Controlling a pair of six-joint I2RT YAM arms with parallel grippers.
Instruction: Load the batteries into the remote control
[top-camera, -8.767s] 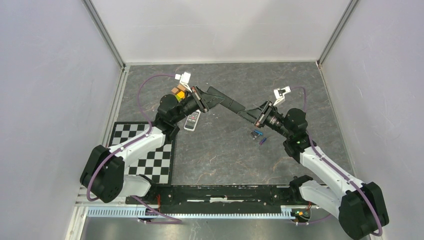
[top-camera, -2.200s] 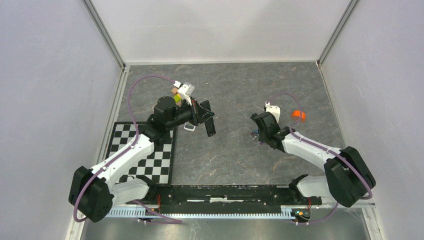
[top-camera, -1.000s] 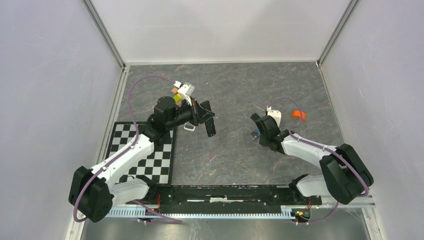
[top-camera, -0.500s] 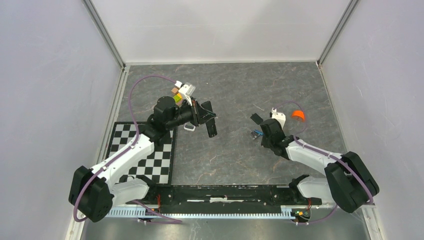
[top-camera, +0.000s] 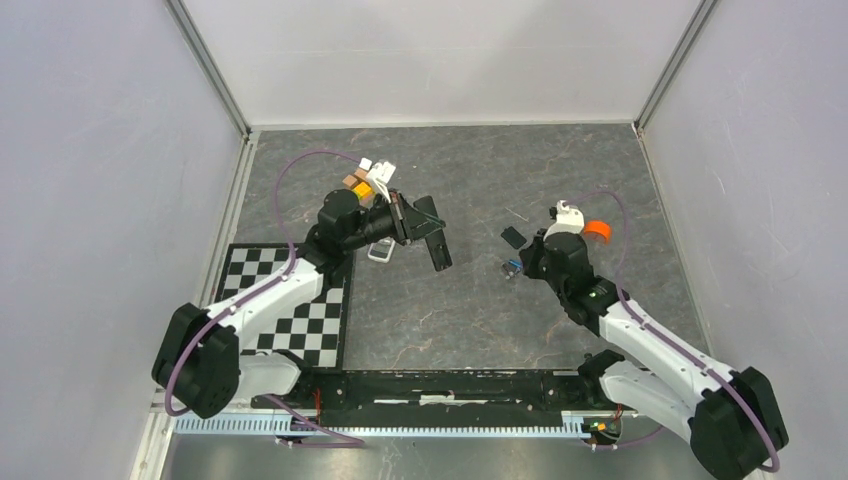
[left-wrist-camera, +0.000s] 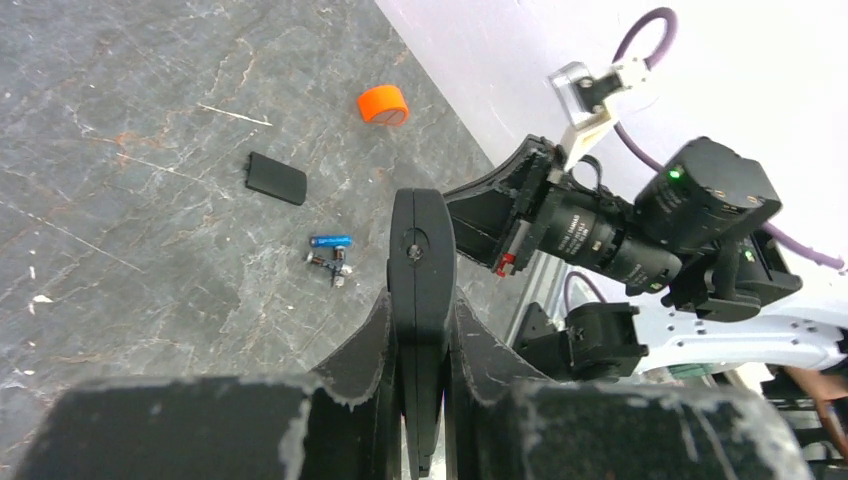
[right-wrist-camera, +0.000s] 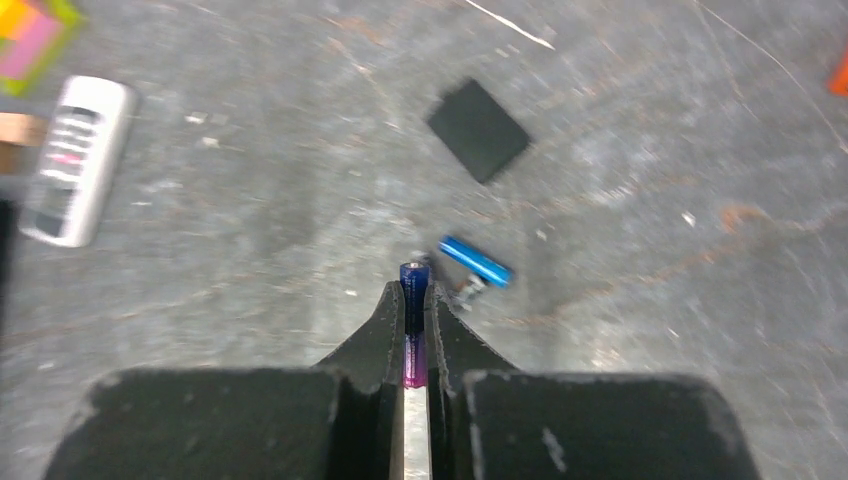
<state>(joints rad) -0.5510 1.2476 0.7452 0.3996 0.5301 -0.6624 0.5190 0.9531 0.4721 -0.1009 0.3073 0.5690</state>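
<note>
The white remote control lies flat on the table, buttons up, just below my left gripper; it also shows at the far left of the right wrist view. My left gripper is shut on a slim black bar, held on edge above the table. My right gripper is shut on the purple battery, which lies lengthwise between the fingers with its dark end poking out. The blue battery lies on the table just past those fingertips.
A small black flat cover lies beyond the blue battery. An orange round cap sits to the right of my right wrist. Coloured blocks lie behind the left wrist. A checkerboard mat covers the near left.
My right gripper has closed on the purple battery and drawn back to the right, off the table. My left gripper has swung the black bar a little to the right.
</note>
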